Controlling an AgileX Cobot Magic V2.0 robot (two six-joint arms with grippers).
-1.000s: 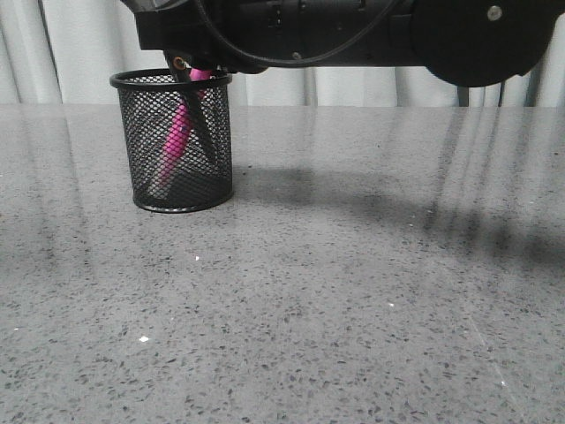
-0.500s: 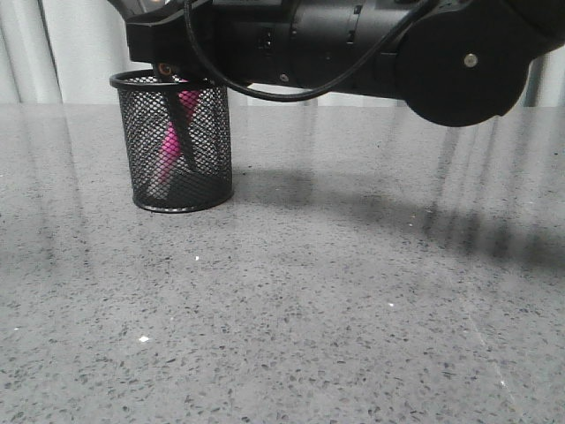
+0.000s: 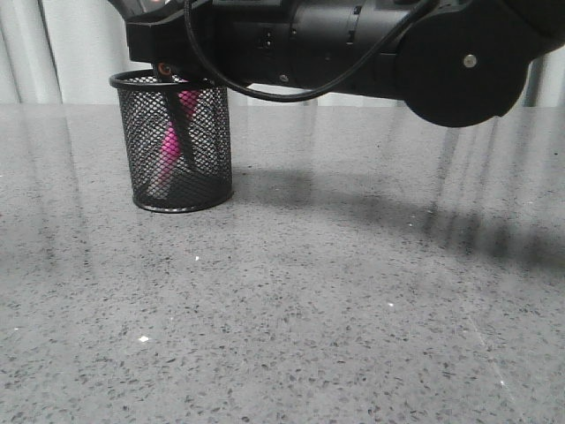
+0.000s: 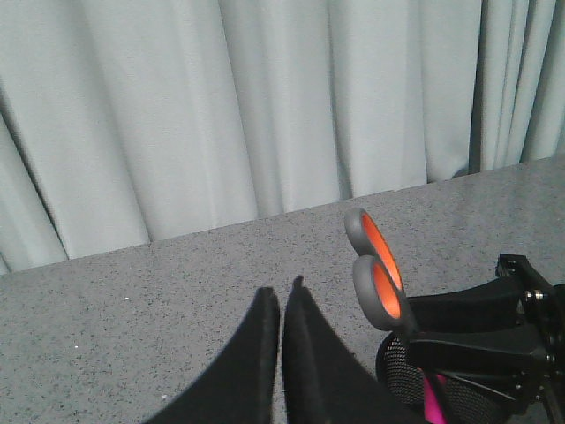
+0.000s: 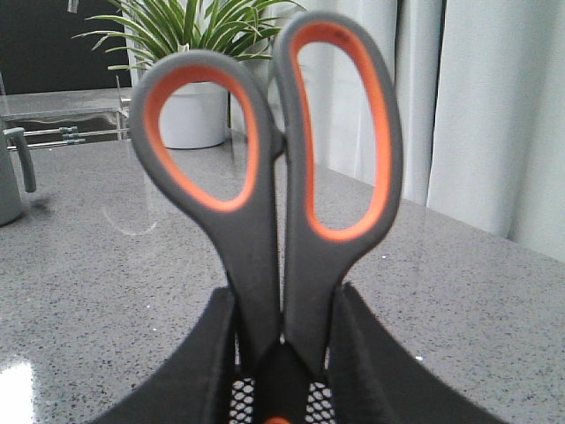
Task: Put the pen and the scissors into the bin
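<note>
Pen (image 3: pixel 174 141), scissors (image 3: pixel 181 124) in bin (image 3: pixel 173 190), table's (image 3: pixel 353 291) far left.

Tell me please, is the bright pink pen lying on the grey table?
No, the bright pink pen stands inside the black wire-mesh cup.

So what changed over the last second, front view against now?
The right arm came down a little, with the scissors still in the bin. All of that happened in the first half second. The right fingers stayed shut on the scissors. The pen, the bin and the closed left fingers stayed put.
</note>
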